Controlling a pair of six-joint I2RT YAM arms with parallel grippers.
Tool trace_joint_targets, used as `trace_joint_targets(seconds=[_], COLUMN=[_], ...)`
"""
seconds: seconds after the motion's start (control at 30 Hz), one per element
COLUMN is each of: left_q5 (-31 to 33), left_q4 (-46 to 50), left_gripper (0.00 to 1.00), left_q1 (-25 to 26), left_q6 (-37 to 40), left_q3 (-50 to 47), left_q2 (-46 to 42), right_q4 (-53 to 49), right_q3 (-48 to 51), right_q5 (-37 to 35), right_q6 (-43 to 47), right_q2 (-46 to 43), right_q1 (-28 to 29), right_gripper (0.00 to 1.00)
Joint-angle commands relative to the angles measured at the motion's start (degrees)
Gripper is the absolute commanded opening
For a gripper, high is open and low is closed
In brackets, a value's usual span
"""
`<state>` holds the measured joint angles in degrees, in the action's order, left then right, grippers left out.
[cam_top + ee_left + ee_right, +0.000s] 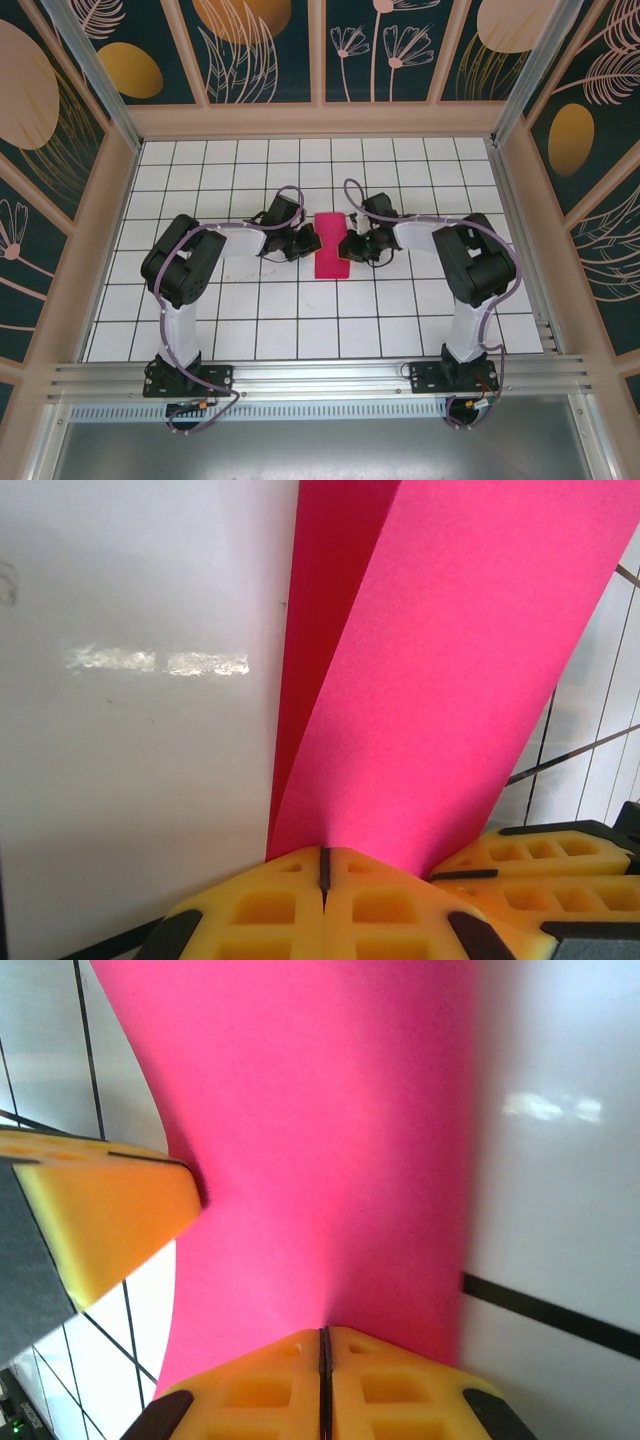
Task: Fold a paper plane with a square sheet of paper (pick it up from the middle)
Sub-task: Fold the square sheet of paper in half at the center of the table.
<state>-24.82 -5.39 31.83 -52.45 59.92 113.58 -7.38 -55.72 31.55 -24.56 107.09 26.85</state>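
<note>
The left hand (323,860) is clamping and the right hand (323,1340) is closing on the square sheet of paper (450,680), so they should soon be moving in unison.

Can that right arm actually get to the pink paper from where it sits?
Probably yes: the right gripper looks almost shut on the pink paper, the left gripper pinching it close by; nothing blocks it.

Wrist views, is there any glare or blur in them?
Left wrist: a bright glare streak on the table, paper sharp. Right wrist: a softer glare patch on the table, paper edges slightly blurred.
</note>
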Motion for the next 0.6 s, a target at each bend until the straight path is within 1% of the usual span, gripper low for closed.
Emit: trace_joint_targets(seconds=[0.0,0.13,0.3,0.37,0.57], left_q5=[9.8,9.8,9.6,9.6,10.0], left_q4=[11.3,11.3,11.9,12.0,13.1], left_gripper=[0.0,0.0,0.0,0.0,0.0], left_q1=[-0.5,-0.6,-0.6,-0.5,-0.5], left_q6=[-0.2,-0.1,0.4,0.5,0.5], left_q3=[-3.8,-3.9,-3.6,-3.5,-3.1], left_q2=[5.3,5.3,5.4,5.2,5.3], right_q4=[-6.2,-5.2,-0.9,0.9,1.7], right_q3=[5.1,5.3,1.2,-0.3,-5.3], right_q5=[-3.2,-3.5,-1.3,-0.7,0.0], right_q6=[1.2,0.2,-2.2,-3.1,-3.7], right_q2=[-1.2,-5.1,-9.1,-8.1,-0.2], right_q1=[-2.3,-3.6,-3.4,-2.7,1.0], right_gripper=[0.11,0.11,0.1,0.09,0.02])
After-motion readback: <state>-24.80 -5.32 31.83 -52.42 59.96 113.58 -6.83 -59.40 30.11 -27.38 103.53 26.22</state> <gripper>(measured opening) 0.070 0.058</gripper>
